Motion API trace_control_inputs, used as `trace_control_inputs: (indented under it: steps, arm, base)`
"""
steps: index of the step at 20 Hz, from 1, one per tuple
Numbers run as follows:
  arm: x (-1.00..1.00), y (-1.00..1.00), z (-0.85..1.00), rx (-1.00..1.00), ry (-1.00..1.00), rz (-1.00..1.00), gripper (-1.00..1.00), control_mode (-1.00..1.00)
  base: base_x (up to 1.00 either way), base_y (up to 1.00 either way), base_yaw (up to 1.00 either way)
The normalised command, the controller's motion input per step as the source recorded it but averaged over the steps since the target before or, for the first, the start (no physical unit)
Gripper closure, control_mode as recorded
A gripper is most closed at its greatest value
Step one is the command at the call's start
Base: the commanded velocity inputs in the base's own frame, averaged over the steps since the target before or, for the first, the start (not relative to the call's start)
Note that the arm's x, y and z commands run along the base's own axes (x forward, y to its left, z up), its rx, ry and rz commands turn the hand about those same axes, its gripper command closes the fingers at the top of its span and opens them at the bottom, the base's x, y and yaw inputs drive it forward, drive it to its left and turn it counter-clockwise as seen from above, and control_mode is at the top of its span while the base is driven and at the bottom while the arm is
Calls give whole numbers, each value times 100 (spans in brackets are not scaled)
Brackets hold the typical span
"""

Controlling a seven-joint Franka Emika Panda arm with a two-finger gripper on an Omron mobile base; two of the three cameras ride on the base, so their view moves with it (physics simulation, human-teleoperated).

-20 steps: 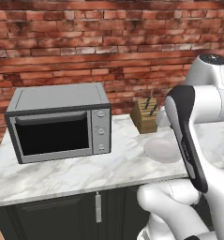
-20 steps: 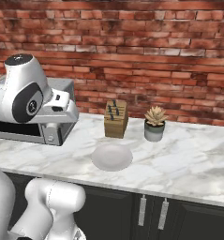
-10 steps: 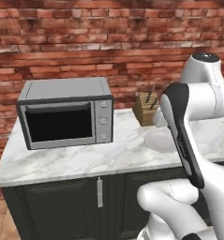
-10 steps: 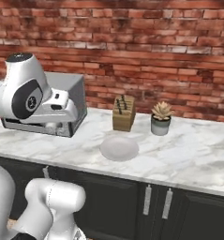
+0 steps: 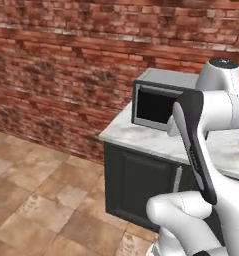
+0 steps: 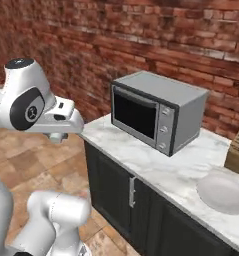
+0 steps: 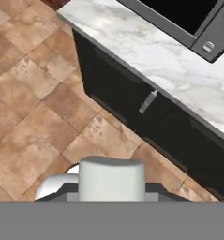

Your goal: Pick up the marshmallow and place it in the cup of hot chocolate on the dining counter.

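Rising behind everything, a red brick wall (image 5: 66, 55) fills the back of both base views, and a floor of brown stone tiles (image 5: 36, 200) spreads out in front of it. Against the wall stands a white, grey-veined marble counter (image 6: 161, 170) on a dark cabinet (image 5: 136, 185), whose end faces the open floor. The white arm (image 5: 196, 140) rises in front of this counter and reaches out past the counter's end, over the tiles. On the marble sits a silver microwave (image 6: 158, 112) with a dark glass door and a column of knobs on its right side. Further along the counter, well apart from the microwave, lies a round white plate (image 6: 222, 192), and just behind the plate a wooden block (image 6: 238, 150) is cut off by the picture's edge. In the hand view, a slim metal handle (image 7: 147, 101) shows on the cabinet front below the marble edge. The gripper (image 7: 111, 191) hangs above the floor tiles, its jaws drawn narrow around the marshmallow (image 7: 111, 177). The marshmallow, a pale grey-white rounded lump, sits between the dark finger tips at the bottom of that view, off the counter.
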Motion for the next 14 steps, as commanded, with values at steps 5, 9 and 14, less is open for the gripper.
trace_control_inputs:
  steps: [5,9,14]
  arm:
    - [0,0,0,0,0,0,100,100]
    - [0,0,0,0,0,0,100,100]
    - [0,0,0,0,0,0,100,100]
  base:
    - [-9,6,100]
    - [3,15,98]
    - [45,68,73]
